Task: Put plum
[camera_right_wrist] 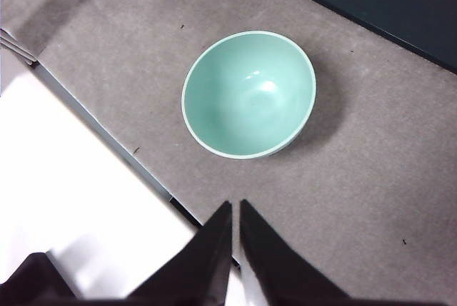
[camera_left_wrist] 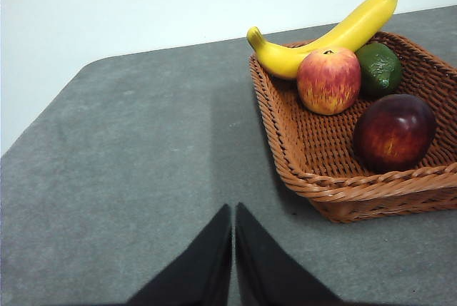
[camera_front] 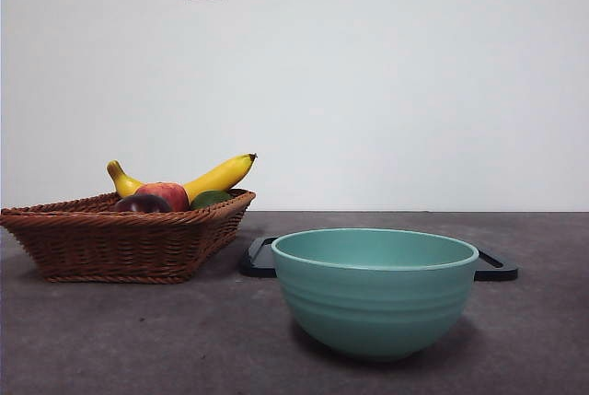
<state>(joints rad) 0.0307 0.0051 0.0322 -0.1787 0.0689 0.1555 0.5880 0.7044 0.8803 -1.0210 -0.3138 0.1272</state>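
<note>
The plum point(camera_left_wrist: 394, 132) lies in the wicker basket point(camera_front: 129, 243) at the left of the desk point(camera_front: 184, 340), at the basket's near side, close to its rim. Behind it sit a red-and-yellow apple point(camera_left_wrist: 328, 80), a small green fruit point(camera_left_wrist: 379, 68) and a banana point(camera_left_wrist: 335, 33). The green bowl point(camera_front: 375, 292) stands empty, nearer and to the right, probably meant to receive the plum, with a dark tray point(camera_front: 497, 269) behind it. The left end effector point(camera_left_wrist: 233, 213) hangs clenched and empty over bare desk beside the basket, well placed to reach in. The right end effector point(camera_right_wrist: 235, 210), also clenched and empty, waits off to the side of the bowl.
</note>
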